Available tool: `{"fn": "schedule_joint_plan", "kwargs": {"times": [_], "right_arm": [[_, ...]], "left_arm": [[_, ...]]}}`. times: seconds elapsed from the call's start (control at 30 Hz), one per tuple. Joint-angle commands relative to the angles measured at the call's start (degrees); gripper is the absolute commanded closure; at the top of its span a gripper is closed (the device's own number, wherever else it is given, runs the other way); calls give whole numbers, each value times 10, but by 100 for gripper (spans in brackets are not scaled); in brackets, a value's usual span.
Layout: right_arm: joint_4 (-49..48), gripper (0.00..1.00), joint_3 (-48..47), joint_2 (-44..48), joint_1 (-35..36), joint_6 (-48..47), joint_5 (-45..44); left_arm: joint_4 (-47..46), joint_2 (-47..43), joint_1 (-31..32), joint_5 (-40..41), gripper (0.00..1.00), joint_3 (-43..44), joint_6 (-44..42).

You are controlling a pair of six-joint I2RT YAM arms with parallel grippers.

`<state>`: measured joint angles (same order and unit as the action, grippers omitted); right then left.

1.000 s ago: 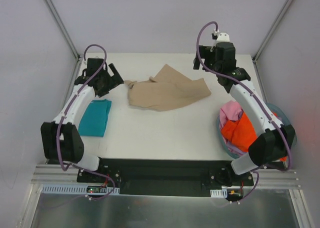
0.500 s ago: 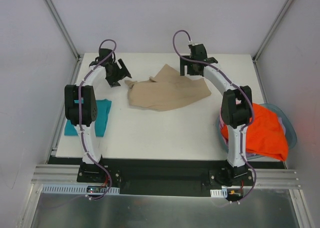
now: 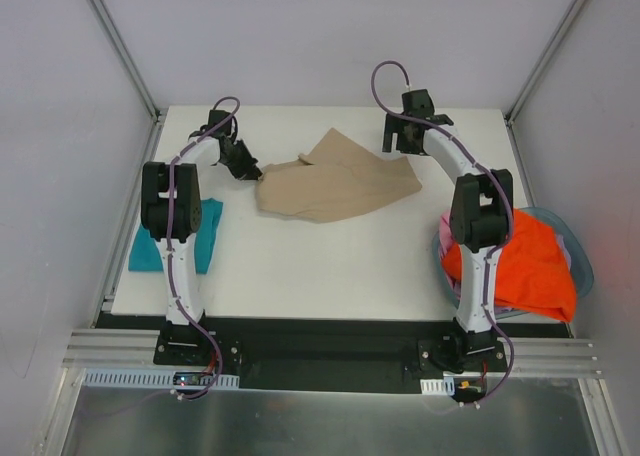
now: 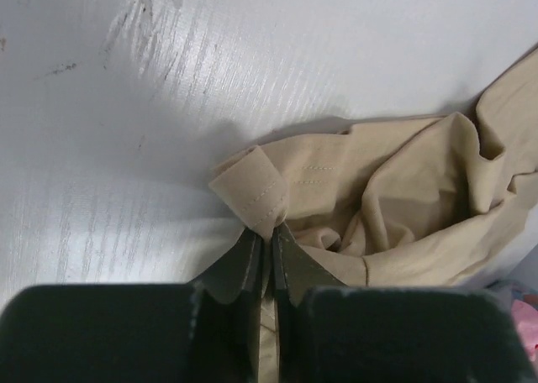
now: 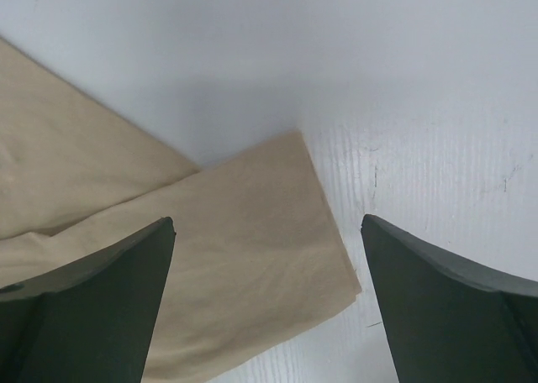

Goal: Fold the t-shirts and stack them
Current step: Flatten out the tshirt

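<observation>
Tan t-shirt (image 3: pixel 335 188) lies crumpled near far edge of surface (image 3: pixel 330 266), middle. Left gripper (image 4: pixel 267 232) pinched tight on hemmed bit at its left end. Right gripper (image 5: pixel 267 223) wide open, holding nothing, over shirt's right corner.

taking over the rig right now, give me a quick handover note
Left pincer: shut on the tan t-shirt's left corner hem.
Right pincer: open above that shirt's right corner, gripping nothing.
The tan t-shirt lies crumpled at mid-back of the table. The teal t-shirt lies folded at the left edge. The orange t-shirt is heaped in the basket at right.
Done: teal folded.
Left: fold the tan one, then the basket shirts, then stack all.
</observation>
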<state>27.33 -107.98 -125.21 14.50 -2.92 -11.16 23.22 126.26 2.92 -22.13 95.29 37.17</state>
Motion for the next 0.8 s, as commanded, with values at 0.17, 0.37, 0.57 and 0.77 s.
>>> {"fn": "schedule_joint_plan", "kwargs": {"times": [0.17, 0.37, 0.57, 0.77], "right_arm": [[37, 4, -66, -65, -21, 67, 27], [75, 9, -141, -127, -23, 72, 7], [104, 19, -146, -142, -23, 77, 10], [106, 52, -126, -136, -21, 77, 29]], "left_arm": [[0, -57, -1, 2, 100, -5, -6], [-2, -85, 0, 13, 100, -33, -9], [-2, -109, 0, 26, 100, -56, -17], [-2, -126, 0, 38, 100, -70, -18]]}}
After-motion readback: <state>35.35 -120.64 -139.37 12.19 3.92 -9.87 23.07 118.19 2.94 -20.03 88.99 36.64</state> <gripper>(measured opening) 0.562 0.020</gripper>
